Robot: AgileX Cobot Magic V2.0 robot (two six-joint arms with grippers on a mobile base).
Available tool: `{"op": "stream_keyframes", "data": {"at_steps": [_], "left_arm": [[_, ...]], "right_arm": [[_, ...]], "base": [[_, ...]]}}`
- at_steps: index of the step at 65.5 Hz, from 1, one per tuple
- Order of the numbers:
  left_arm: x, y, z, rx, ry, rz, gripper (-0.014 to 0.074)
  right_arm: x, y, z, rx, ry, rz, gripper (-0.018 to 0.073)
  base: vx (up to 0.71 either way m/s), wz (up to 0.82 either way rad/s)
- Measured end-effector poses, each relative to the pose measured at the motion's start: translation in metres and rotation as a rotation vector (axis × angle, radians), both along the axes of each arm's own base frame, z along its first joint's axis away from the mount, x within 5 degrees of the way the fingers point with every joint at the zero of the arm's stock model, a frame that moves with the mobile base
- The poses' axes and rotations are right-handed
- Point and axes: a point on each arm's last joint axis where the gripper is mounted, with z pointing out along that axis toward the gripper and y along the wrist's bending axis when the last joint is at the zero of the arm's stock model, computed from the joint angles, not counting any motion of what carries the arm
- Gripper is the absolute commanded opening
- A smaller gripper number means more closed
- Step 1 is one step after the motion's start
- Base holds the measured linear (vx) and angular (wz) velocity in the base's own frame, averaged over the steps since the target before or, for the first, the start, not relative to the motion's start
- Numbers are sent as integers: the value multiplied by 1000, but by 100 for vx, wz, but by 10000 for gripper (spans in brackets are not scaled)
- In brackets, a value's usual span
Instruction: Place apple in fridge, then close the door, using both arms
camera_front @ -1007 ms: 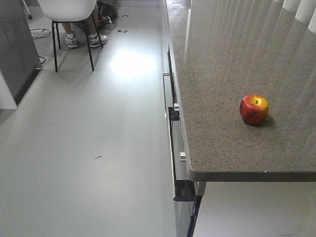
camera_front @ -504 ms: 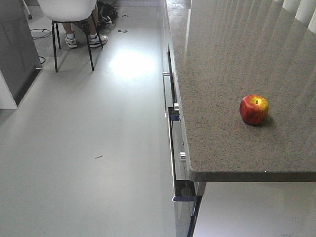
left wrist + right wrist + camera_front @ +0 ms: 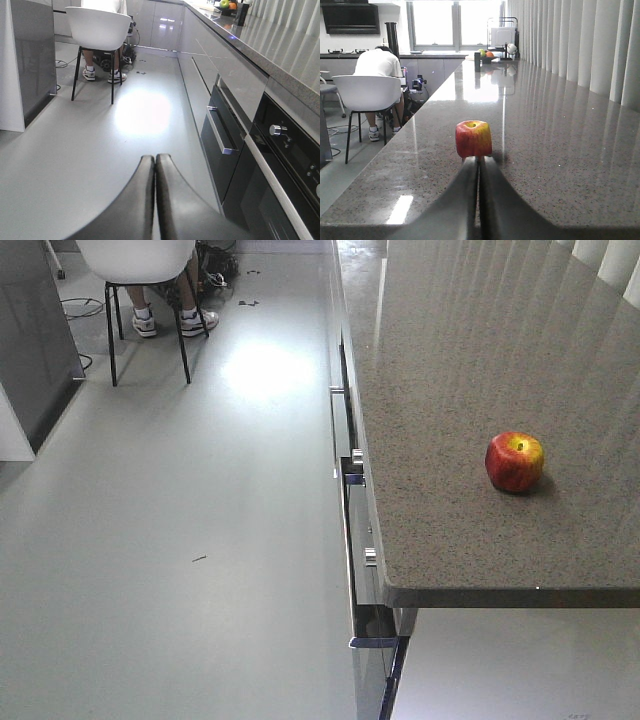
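The red apple [image 3: 515,462] with a yellow patch sits upright on the speckled grey counter [image 3: 450,390], near its front right. In the right wrist view the apple [image 3: 473,138] lies just beyond my right gripper [image 3: 480,159], which is shut, empty and low over the counter. My left gripper [image 3: 154,157] is shut and empty too, hanging over the grey floor beside the cabinet fronts. A tall dark grey body with a white side at the far left is the fridge [image 3: 32,55] [image 3: 35,330]. The frames do not show its door apart from it.
A person sits on a white chair [image 3: 140,265] far down the aisle, with cables on the floor nearby. Drawer handles and an oven [image 3: 285,145] line the counter's left face. A fruit bowl [image 3: 485,54] and dark cup stand at the counter's far end. Curtains run along the right.
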Motion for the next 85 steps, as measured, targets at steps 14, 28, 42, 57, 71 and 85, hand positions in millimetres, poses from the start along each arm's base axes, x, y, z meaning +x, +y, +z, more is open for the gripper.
{"op": "stream_keyframes", "data": {"at_steps": [14, 28, 42, 57, 71, 85], "left_arm": [[0, 0, 0, 0, 0, 0, -6], [0, 0, 0, 0, 0, 0, -6], [0, 0, 0, 0, 0, 0, -6], [0, 0, 0, 0, 0, 0, -6], [0, 0, 0, 0, 0, 0, -6], [0, 0, 0, 0, 0, 0, -6]], "right_arm": [[-1, 0, 7, 255, -77, 26, -3], [-11, 0, 52, 369, -131, 51, -3], [-25, 2, 141, 241, -19, 42, 17], [2, 4, 191, 28, 195, 49, 284], [33, 6, 204, 4, 248, 65, 706], [53, 7, 203, 19, 269, 72, 711]], "base": [[0, 0], [0, 0], [0, 0], [0, 0], [0, 0], [0, 0]]}}
